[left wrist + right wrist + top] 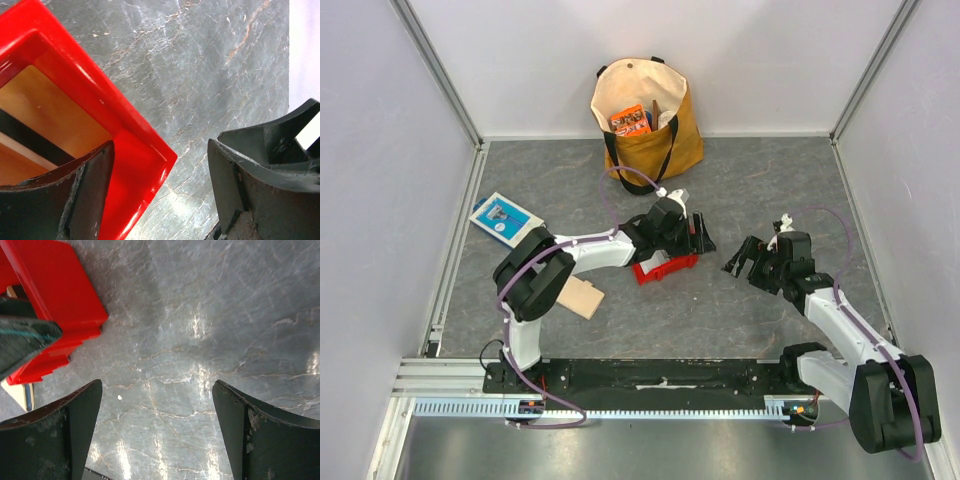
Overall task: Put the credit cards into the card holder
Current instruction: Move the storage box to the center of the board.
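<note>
A red tray (665, 267) stands mid-table. In the left wrist view it (125, 125) holds an orange-brown credit card (55, 107) with a black stripe; a pale edge shows under that card. My left gripper (692, 236) is open over the tray's corner (160, 192). One finger (85, 200) is inside the rim and the other is outside, above the table. The beige card holder (583, 298) lies flat near the left arm, left of the tray. My right gripper (745, 262) is open and empty above bare table (157, 430), right of the tray (60, 305).
A tan tote bag (645, 125) with an orange packet (630, 121) stands at the back wall. A blue-and-white flat box (505, 219) lies at the far left. The floor is grey stone, with walls on three sides.
</note>
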{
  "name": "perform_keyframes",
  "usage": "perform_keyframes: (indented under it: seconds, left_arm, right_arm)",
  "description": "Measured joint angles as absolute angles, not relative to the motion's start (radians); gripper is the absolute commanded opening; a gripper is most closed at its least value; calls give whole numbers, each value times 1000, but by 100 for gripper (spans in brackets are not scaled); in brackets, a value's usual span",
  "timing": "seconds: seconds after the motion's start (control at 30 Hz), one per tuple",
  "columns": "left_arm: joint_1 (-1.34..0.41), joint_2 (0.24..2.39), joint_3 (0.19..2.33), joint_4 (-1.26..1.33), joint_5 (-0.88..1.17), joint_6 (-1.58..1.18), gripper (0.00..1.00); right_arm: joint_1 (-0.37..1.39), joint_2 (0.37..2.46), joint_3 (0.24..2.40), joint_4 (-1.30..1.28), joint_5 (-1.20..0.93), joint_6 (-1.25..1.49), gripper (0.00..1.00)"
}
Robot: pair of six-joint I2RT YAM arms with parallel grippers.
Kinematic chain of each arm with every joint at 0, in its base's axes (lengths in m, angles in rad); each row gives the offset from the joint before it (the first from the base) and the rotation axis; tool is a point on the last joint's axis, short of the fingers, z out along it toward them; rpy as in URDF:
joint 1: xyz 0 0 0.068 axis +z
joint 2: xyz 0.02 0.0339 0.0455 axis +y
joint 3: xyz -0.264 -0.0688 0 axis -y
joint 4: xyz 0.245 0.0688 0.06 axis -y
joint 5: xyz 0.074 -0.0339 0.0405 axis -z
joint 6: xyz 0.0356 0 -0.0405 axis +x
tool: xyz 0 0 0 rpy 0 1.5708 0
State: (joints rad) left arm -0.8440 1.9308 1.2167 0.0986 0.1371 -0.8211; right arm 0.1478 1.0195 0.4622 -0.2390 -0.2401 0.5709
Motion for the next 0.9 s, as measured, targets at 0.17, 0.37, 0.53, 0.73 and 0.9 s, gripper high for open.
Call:
perform_keyframes:
  seconds: [0.17,0.37,0.53,0.73,0.9]
  left_arm:
    - [-842,1877,1216,36,80,-789,92]
    - [-842,1662,1148,-22,-33,-736,95]
    - [-787,1439,981,-51,-110,-719,99]
    - [-519,1391,822,-24,6,-694,99]
    - [-427,1491,811,49,149,-674,99]
  right_arm:
    - [155,975,396,-217,-298,618,98]
    - [253,1005,384,-139,-291,686,98]
    - [416,1115,403,-52,-245,774,98]
    - [552,1192,414,94,-184,918,98]
    - [610,1299,471,192,-147,1000,98]
